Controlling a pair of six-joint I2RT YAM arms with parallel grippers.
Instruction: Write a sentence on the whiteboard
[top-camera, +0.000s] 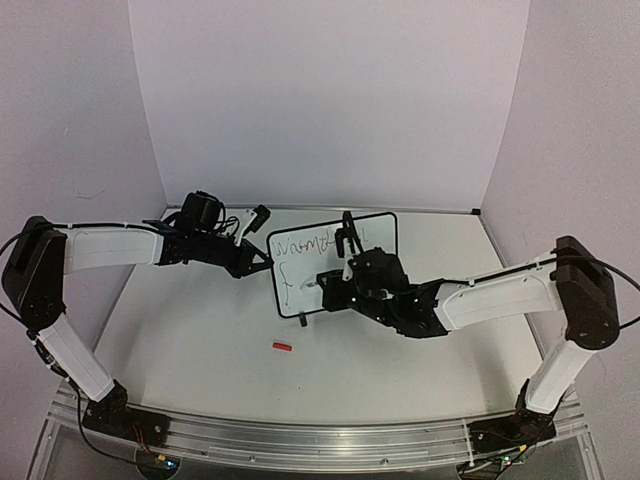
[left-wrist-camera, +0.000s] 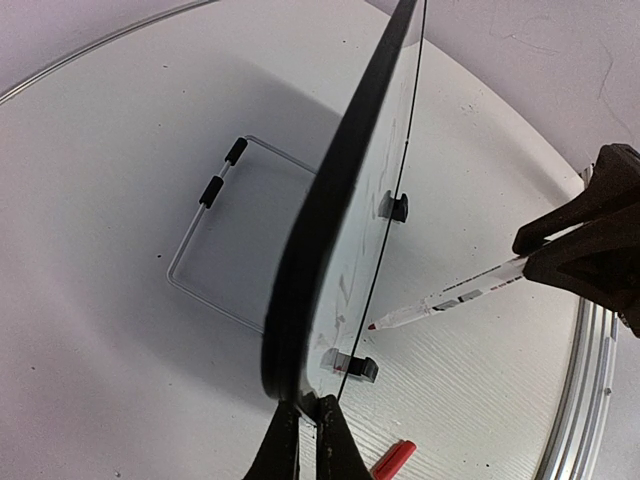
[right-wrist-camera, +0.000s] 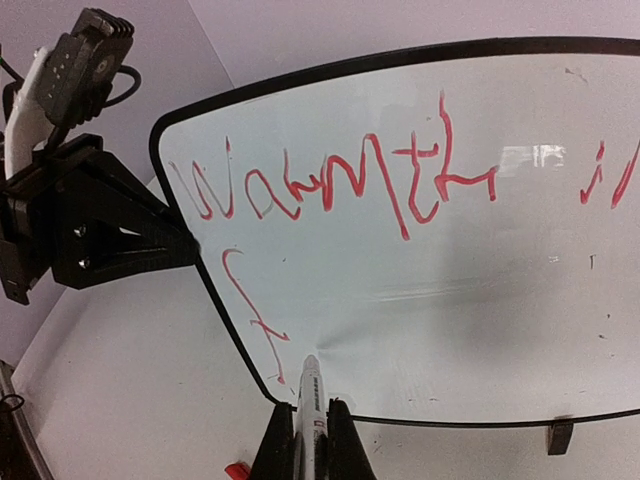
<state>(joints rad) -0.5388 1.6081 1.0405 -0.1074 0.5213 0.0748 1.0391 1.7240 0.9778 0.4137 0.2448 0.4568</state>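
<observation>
Right wrist view shows the sentence (right-wrist-camera: 340, 185) best: red letters, a top line that starts with "warmth", and under it only one letter, an "f". The top view shows the writing as a thin, small scrawl (too small to read there). The words are on the whiteboard (right-wrist-camera: 430, 310), which stands up on its long edge in the middle of the table (top-camera: 200, 340).

The left wrist view sees the board from the side, so it looks like a thin black strip. Only this view shows the bent wire stand (left-wrist-camera: 205, 250) on the table behind the board.

The left gripper (left-wrist-camera: 308, 435) is pinched tight on the board's black frame at its left edge. The right gripper (right-wrist-camera: 310, 440) is closed on a white marker (right-wrist-camera: 311, 400). The marker's red tip is just in front of the board, not touching it, by the foot of the "f".

A small black clip foot (right-wrist-camera: 560, 437) sits under the board's bottom edge. A red cap (top-camera: 282, 347) lies on the table in front of the board, near it but apart.
</observation>
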